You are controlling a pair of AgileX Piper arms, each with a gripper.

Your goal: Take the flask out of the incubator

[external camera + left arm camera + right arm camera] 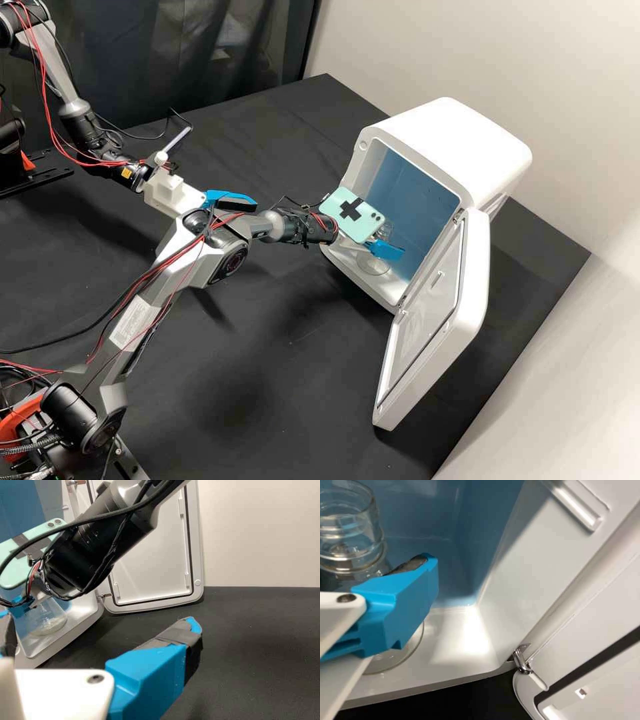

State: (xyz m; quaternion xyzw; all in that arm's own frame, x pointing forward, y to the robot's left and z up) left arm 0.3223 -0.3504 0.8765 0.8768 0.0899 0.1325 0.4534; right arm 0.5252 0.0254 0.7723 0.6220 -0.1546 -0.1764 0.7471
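The right gripper grips the clear glass conical flask inside the white plastic incubator at 3 o'clock; the left gripper stands wide.

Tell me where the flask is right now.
The flask stands upright on the white floor inside the open incubator, near the front lip of the chamber. The right gripper is close against it.

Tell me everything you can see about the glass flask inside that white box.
The flask is clear glass, conical, with a round neck and a wide flat base. It stands upright on the white floor of the incubator, near the open front. The right gripper is close beside its neck; contact is unclear.
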